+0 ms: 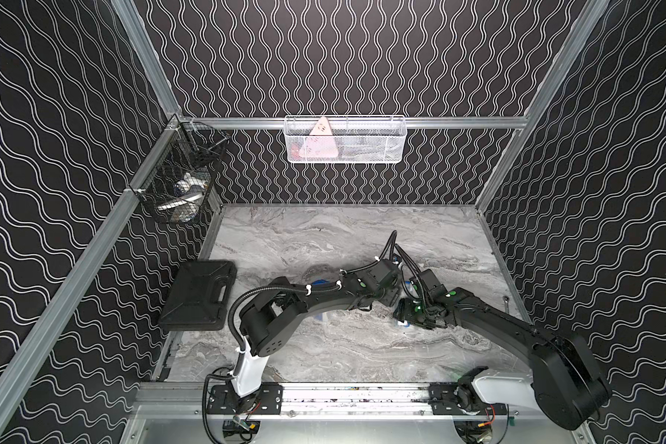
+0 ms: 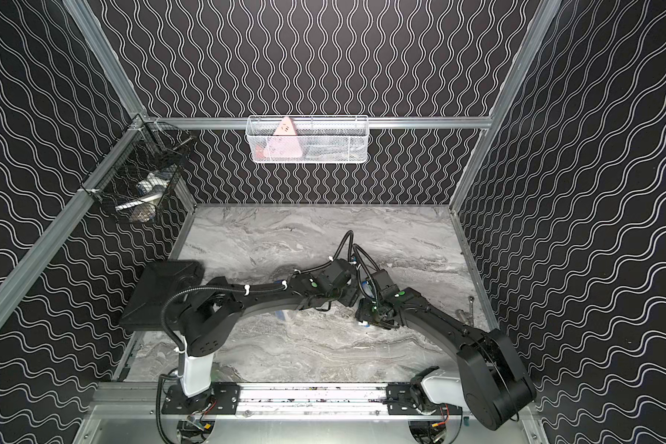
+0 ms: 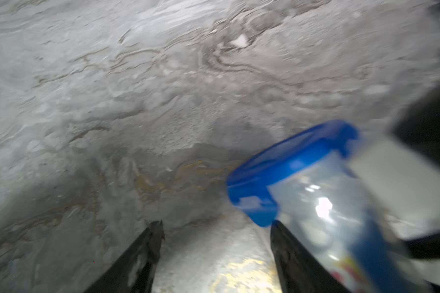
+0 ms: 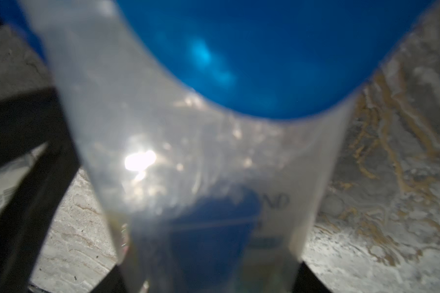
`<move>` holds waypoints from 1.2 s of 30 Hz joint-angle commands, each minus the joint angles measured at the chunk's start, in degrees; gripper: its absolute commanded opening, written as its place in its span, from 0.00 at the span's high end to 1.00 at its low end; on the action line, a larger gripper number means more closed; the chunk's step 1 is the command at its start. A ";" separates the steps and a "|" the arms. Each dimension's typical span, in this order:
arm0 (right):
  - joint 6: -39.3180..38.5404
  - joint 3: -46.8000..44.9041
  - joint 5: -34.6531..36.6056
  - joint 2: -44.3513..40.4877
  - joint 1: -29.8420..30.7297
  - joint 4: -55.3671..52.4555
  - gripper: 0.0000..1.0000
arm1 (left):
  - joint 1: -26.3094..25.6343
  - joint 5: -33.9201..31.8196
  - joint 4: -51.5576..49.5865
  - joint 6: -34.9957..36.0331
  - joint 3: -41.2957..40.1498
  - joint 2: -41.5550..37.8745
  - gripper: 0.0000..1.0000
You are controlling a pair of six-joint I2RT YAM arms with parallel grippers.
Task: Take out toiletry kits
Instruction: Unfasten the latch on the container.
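Left arm (image 1: 308, 296): reaches from front rail toward centre of marble table (image 1: 285, 238), forearm low. Blue-and-clear object (image 1: 325, 317) peeks from under forearm; too hidden to identify.
Left gripper (image 3: 216, 224): jaws apart, nothing between, bare marble below.
Toiletry kit (image 3: 315, 203): clear cup, blue lid (image 3: 290, 157), tilted, just beside left gripper, outside its jaws.
Right gripper (image 1: 404, 309): clamped on kit's clear body.
Right arm (image 1: 496, 323): stretches in from front right, wrist close to left gripper.

The case (image 1: 199, 294) lies left of the toiletry kit (image 3: 315, 203).
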 commanded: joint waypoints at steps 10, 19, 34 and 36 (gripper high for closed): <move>0.25 0.56 -3.45 2.11 1.42 -2.22 0.64 | -2.02 -11.76 13.89 0.55 -3.39 0.41 0.31; 0.78 2.08 -3.77 3.65 1.40 -3.41 0.65 | -2.15 -4.56 26.13 1.23 -13.00 -5.64 0.30; 1.90 0.76 -3.83 1.21 1.37 -5.70 0.67 | -1.85 -18.16 19.37 3.72 -6.46 3.31 0.37; 2.46 0.98 -2.06 1.43 1.33 -7.08 0.68 | -1.16 -21.34 18.22 3.78 -6.21 3.66 0.39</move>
